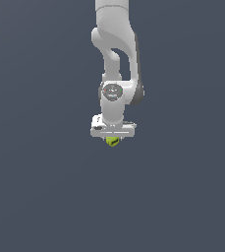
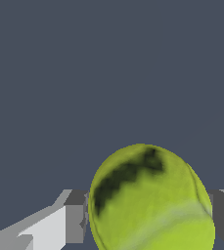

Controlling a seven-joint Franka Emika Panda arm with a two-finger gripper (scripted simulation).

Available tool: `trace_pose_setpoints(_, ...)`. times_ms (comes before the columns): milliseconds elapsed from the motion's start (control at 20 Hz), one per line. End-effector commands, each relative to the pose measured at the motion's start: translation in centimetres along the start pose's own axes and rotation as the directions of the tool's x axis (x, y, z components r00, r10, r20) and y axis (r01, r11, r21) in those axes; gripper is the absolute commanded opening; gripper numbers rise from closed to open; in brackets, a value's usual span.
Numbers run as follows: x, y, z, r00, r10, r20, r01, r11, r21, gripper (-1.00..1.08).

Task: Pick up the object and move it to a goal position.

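Note:
The object is a small yellow-green ball [image 1: 112, 141] with a dark mark, showing just below the white gripper [image 1: 112, 139] of the arm near the middle of the exterior view. In the wrist view the ball [image 2: 150, 200] fills the space between the two fingers [image 2: 73, 217], and both dark pads press against its sides. The gripper is shut on the ball. The fingertips are mostly hidden behind the ball and the hand in the exterior view.
A plain dark grey-blue surface [image 1: 45, 197] fills everything around the arm. The white arm [image 1: 115, 59] rises straight up out of the frame. No other objects or edges show.

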State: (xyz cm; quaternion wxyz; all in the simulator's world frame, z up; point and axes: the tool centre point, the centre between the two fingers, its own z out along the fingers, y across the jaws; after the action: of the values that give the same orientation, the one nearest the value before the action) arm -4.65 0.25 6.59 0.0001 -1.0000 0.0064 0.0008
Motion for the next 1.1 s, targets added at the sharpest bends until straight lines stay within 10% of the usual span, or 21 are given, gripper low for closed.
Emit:
trace_pose_setpoints(0, -1.1, 2.5, -0.9, 1.000, 0.002, -0.002, -0.002, 1.000, 0.000, -1.00)
trace_pose_setpoints(550, -4.9, 11.5, -3.9, 1.000, 0.002, -0.002, -0.002, 1.000, 0.000, -1.00)
trace_pose_setpoints(1050, -5.8, 14.1, -4.7, 1.000, 0.002, -0.002, -0.002, 1.000, 0.000, -1.00)
